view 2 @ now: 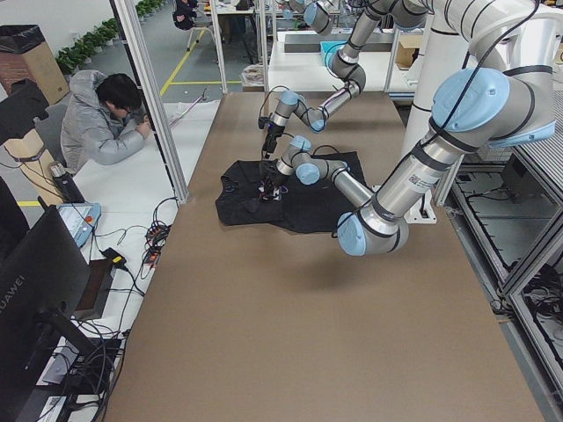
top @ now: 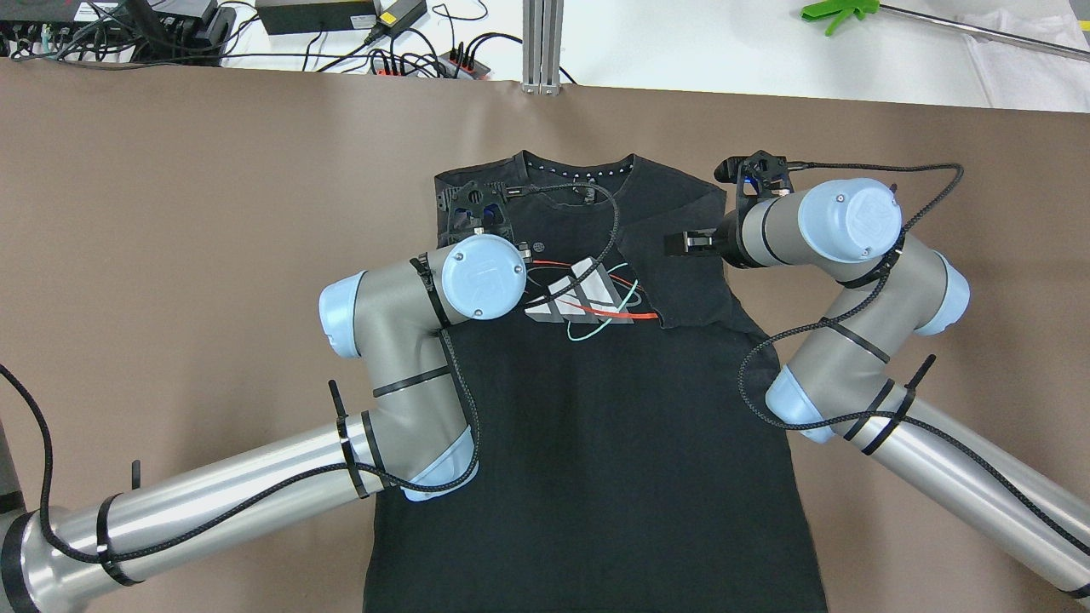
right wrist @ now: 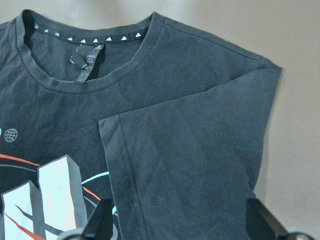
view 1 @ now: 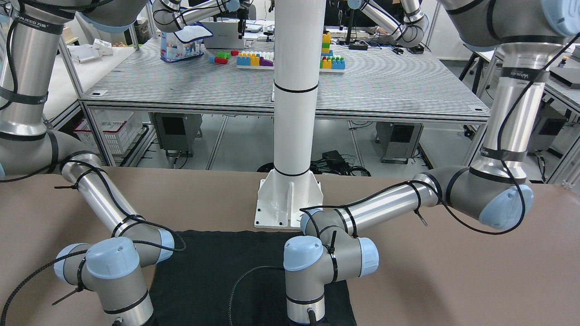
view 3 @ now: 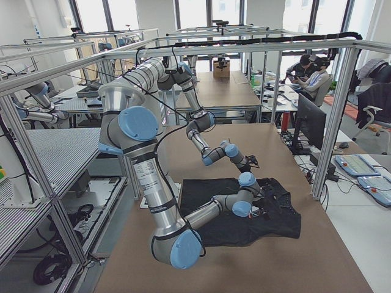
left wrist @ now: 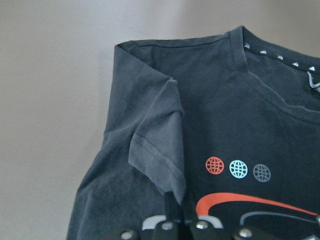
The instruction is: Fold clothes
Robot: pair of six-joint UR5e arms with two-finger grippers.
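The clothes (top: 596,426) are a black T-shirt with a white, red and teal chest print, lying flat on the brown table, collar toward the far edge. The right sleeve is folded inward onto the chest; the left one is still held up, mid-fold. My left gripper (left wrist: 176,202) points down over the shirt's left shoulder, shut on the hem of the left sleeve (left wrist: 155,140), which tents up toward it. My right gripper (right wrist: 180,222) hovers open over the folded sleeve (right wrist: 190,150), fingers (right wrist: 100,222) wide apart and holding nothing. In the overhead view the right gripper (top: 688,243) sits above the shirt's right shoulder.
The white pillar's base plate (view 1: 290,199) stands on the table just behind the shirt's bottom edge. Cables and power strips (top: 409,60) lie beyond the far table edge. A person (view 2: 106,123) sits at a desk past that edge. Bare brown table (top: 170,213) flanks the shirt.
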